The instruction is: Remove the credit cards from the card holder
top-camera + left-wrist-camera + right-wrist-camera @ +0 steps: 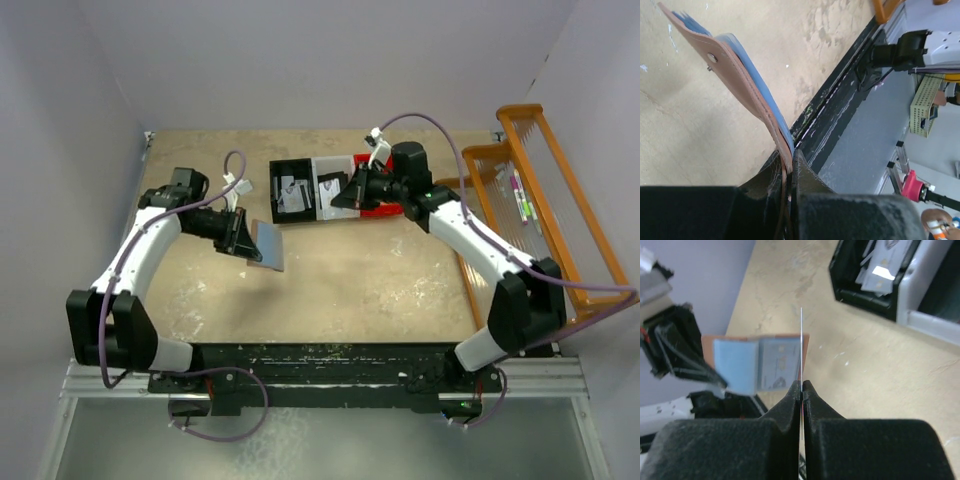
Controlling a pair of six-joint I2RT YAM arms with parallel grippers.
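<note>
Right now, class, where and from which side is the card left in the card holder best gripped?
Probably pinch the grey card by its exposed edge at the card holder's free end, coming from opposite the left gripper, which clamps the other end.

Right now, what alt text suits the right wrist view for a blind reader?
The right end effector pinches a thin card edge-on. Beyond it, the open card holder shows its blue inside; a black tray of cards sits upper right.

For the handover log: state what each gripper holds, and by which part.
Left gripper pinches the card holder by one end, the rest sticking out free. Right gripper pinches a credit card by its near edge.
</note>
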